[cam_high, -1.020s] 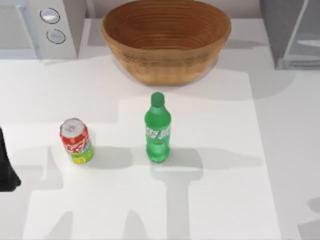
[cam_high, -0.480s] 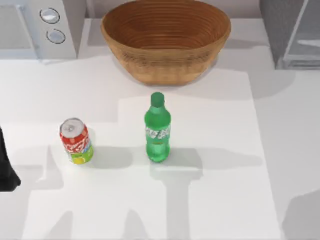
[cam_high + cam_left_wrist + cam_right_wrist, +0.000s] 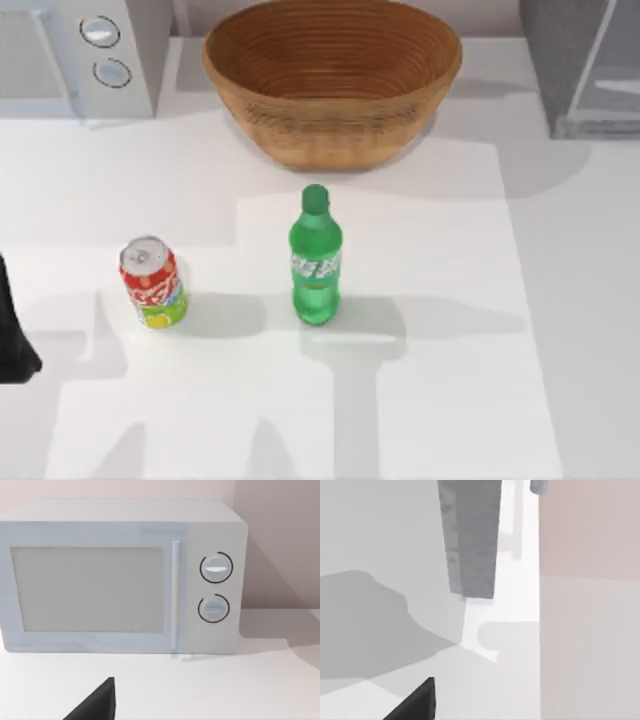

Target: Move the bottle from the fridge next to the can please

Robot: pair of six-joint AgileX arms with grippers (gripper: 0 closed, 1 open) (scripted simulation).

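Observation:
The green bottle [image 3: 316,262] stands upright on the white table, mid-table and in front of the basket. The red can [image 3: 153,283] stands upright well to its left, with a wide gap between them. At the back right corner is the dark grey fridge [image 3: 556,62] with its pale glassy door panel [image 3: 612,70]. My left arm [image 3: 12,335] is a dark shape at the table's left edge, away from the can. The left wrist view has one dark fingertip [image 3: 97,706], and the right wrist view also has one dark fingertip [image 3: 417,703]. Neither gripper holds anything that I can see.
A large woven basket [image 3: 232,60] sits at the back centre, behind the bottle. A white microwave with two round knobs [image 3: 110,50] fills the back left, and the left wrist camera faces its front [image 3: 120,580]. A grey upright panel [image 3: 470,535] stands ahead of the right wrist.
A shadow at the table's front right corner grew, then vanished from the top view. The bottle, the can and the left arm have not moved.

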